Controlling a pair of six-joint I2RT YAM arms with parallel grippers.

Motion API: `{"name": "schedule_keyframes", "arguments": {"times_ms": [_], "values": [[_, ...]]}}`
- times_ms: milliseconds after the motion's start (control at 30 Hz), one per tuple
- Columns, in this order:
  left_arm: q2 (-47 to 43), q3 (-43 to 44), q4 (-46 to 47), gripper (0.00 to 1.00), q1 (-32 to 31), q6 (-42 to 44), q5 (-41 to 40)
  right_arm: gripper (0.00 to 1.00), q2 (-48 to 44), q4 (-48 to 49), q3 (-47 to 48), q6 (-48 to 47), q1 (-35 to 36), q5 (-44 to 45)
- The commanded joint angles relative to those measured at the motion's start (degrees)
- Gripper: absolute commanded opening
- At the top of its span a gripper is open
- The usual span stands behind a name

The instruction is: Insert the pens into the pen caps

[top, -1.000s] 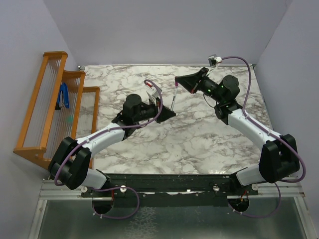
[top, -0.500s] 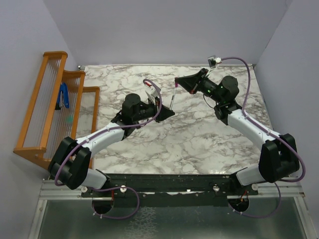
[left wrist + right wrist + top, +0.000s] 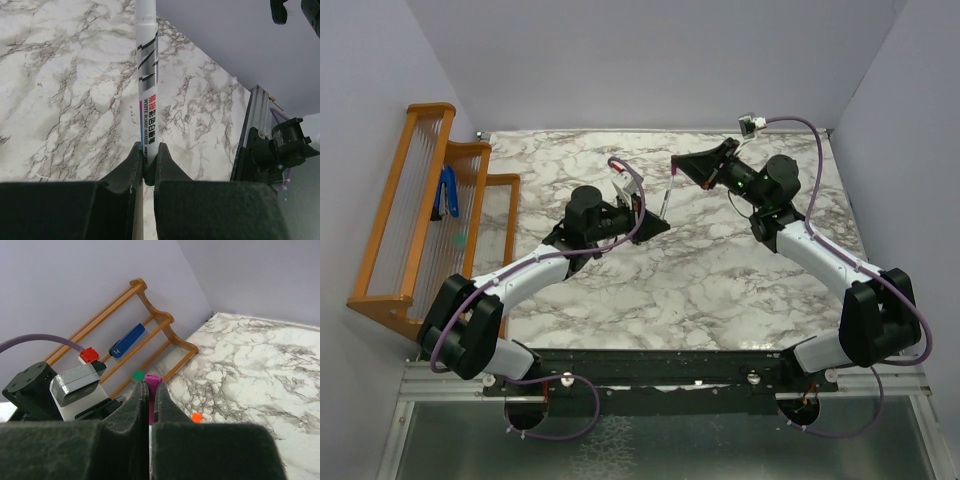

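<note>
My left gripper (image 3: 658,223) is shut on the lower end of a thin white pen (image 3: 667,197) with printed lettering. The pen (image 3: 147,75) rises steeply from between the left gripper's fingers (image 3: 148,152) above the marble table. My right gripper (image 3: 678,167) is shut on the magenta-purple cap (image 3: 674,173), held at the pen's upper end. In the right wrist view the cap (image 3: 152,380) pokes out between the gripper's fingertips (image 3: 151,388), with a white pen body just below it. A stubby orange cap (image 3: 196,417) lies on the table. The other pens and the pink cap are out of view.
A wooden rack (image 3: 420,200) stands at the table's left edge. It holds a blue-handled tool (image 3: 448,192) and a small green item (image 3: 459,240); both also show in the right wrist view, the tool (image 3: 126,340) and the green item (image 3: 137,375). Walls close in on three sides.
My left gripper has shifted slightly with the pen. The pen's upper end and the cap in my right gripper have come together.
</note>
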Motion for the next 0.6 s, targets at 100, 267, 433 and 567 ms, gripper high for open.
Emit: {"name": "schedule_keyframes", "arguments": {"times_ms": [100,267,433,567], "values": [[0.06,3.65,2.52,0.00,1.07,0.65,-3.35,0.01,0.16,0.98,-1.82,2.27,1.42,-3.36],[-0.19,4.42,2.57,0.00,1.33,0.94,-3.89,0.01,-0.07,1.41,-3.09,2.28,1.88,-2.90],[-0.74,5.13,2.55,0.00,1.87,1.16,-3.94,0.00,-0.57,2.11,-5.06,1.89,2.23,-2.06],[-1.54,5.18,2.53,0.00,2.35,1.21,-4.06,0.00,-0.87,2.16,-6.11,1.31,2.24,-1.38]]}}
